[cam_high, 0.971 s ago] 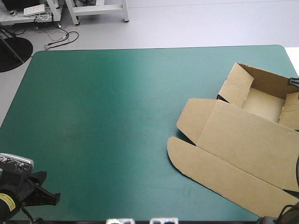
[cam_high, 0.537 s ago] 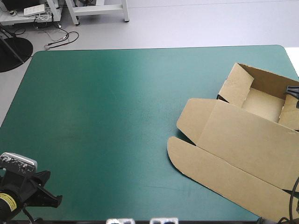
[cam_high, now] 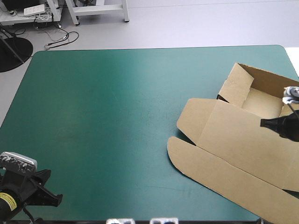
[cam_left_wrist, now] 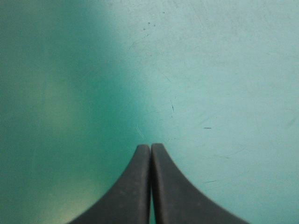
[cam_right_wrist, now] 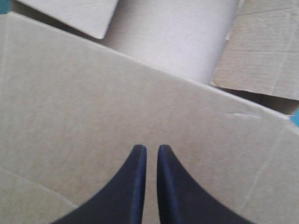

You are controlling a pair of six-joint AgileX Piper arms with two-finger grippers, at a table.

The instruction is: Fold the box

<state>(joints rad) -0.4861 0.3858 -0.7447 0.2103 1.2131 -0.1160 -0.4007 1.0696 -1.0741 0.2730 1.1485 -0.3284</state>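
Near-left table corner: left gripper [cam_high: 55, 199], fingers [cam_left_wrist: 133, 186] pressed together into one pointed arch, clamping nothing. Under and ahead of it, only bare teal-green cover [cam_left_wrist: 219, 70], lightly scratched. Box [cam_high: 219, 126] well apart from this gripper, over on the other arm's side.

Right side, in from the table's right edge: right gripper [cam_high: 263, 123], fingers [cam_right_wrist: 128, 186] closed to a hairline slit, no board seen between them. Not touching the board, but well above it. Directly under and ahead of the tips: flat lid [cam_right_wrist: 93, 102], brown, lying open on the cover. Long rounded tuck flap [cam_high: 210, 175] along the lid's near edge, behind and beside this gripper, also flat.

Just beyond the lid's hinge line, ahead of the right gripper: open tray [cam_high: 264, 103], walls raised, pale floor showing. One side flap [cam_right_wrist: 70, 11] leaning in at one side of the tray, another [cam_right_wrist: 266, 56] at the opposite side. Tray near the table's right edge, toward the far side.
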